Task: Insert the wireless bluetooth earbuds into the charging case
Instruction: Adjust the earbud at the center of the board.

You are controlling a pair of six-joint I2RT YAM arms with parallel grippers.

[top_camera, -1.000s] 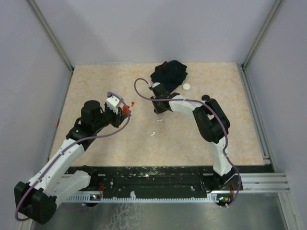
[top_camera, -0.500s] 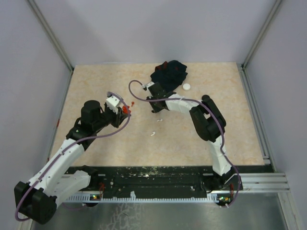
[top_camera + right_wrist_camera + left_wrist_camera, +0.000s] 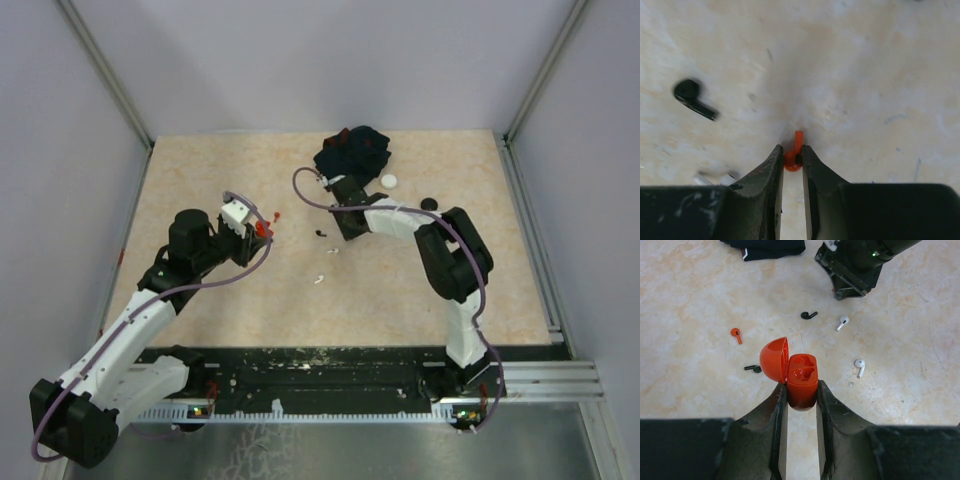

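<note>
pale grey walls enclose a beige, marbled table. left jaws pinch a glossy orange-red case (lid open); beyond it, right jaws clamp one bean-like red earbud; white earbuds lie right of the case.

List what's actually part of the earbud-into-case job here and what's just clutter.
Job: open red case, held by left gripper; red earbud, pinched in right gripper; loose red earbud, black earbuds, white earbuds.
Lying about: dark cloth, white disc, black disc.
</note>
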